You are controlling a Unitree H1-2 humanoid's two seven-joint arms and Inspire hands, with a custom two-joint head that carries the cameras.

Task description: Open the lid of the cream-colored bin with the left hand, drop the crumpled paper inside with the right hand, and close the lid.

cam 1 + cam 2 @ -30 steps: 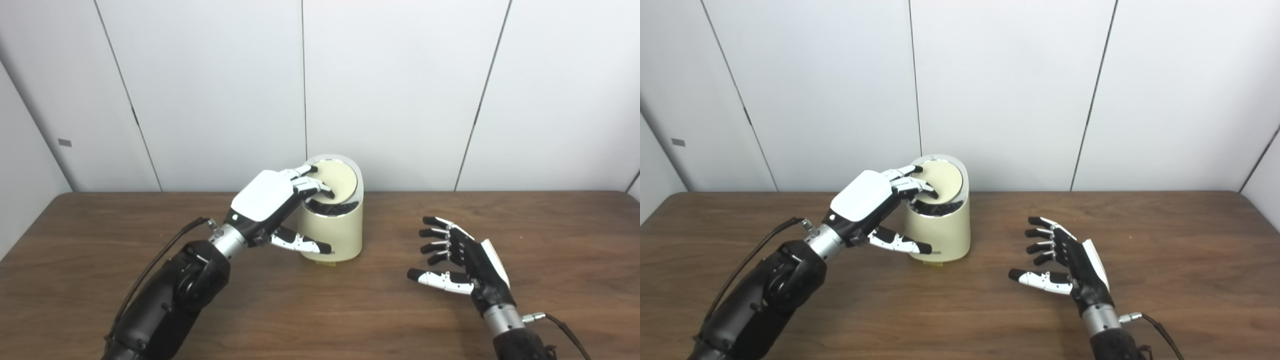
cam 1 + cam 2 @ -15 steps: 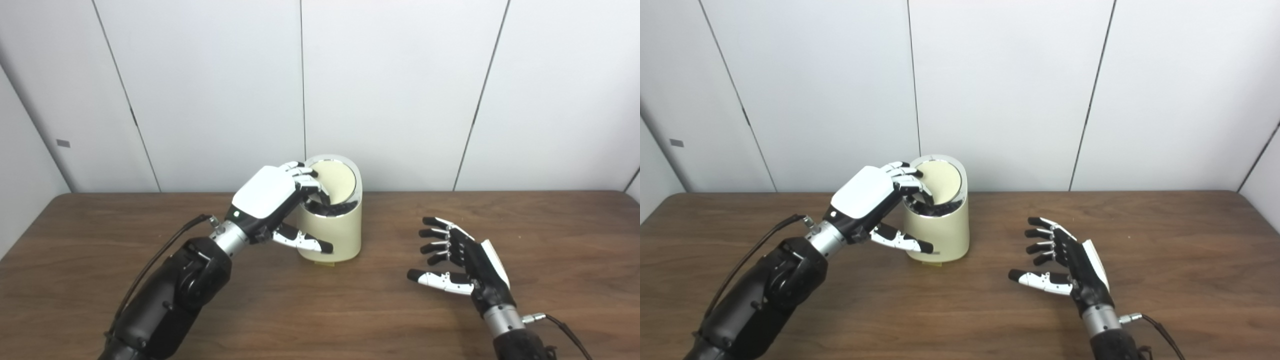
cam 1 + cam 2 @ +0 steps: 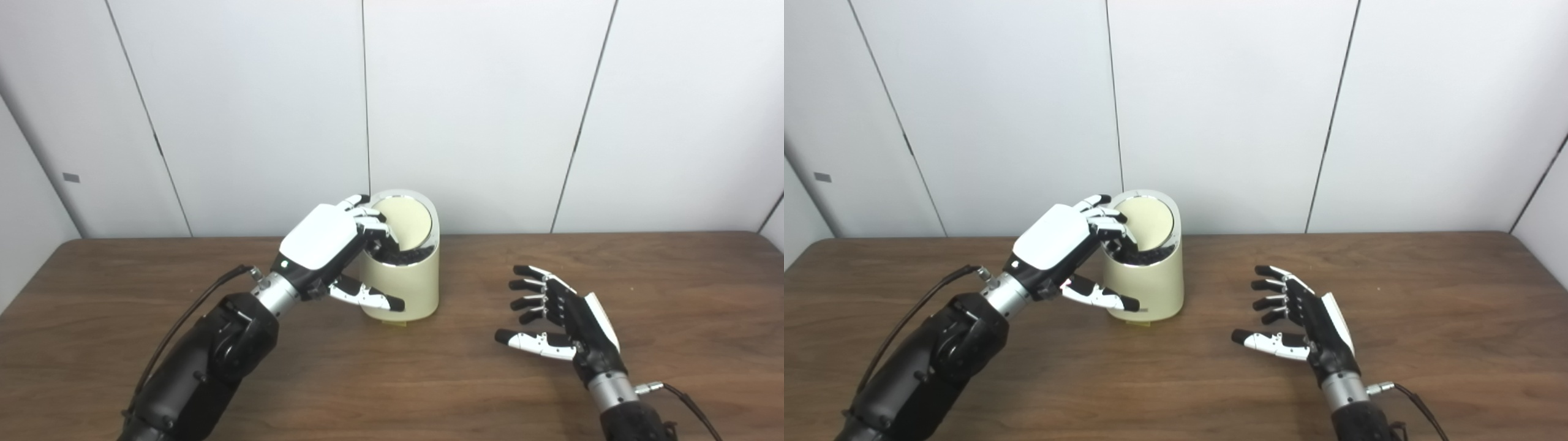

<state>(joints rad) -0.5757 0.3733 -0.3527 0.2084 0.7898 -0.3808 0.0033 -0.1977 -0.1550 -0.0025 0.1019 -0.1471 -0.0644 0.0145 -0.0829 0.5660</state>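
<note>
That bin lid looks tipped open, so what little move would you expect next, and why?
Probably the left hand eases its fingers off the lid so it closes: the right hand is open, holding nothing, and no paper shows on the table.

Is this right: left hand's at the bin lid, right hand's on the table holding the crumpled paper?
Not quite. The right hand holds nothing: its fingers are spread and its palm is bare, clear in the left eye view, and no crumpled paper shows in either view. The rest stands: the left hand has its fingers curled over the edge of the tilted lid of the cream-colored bin.
</note>
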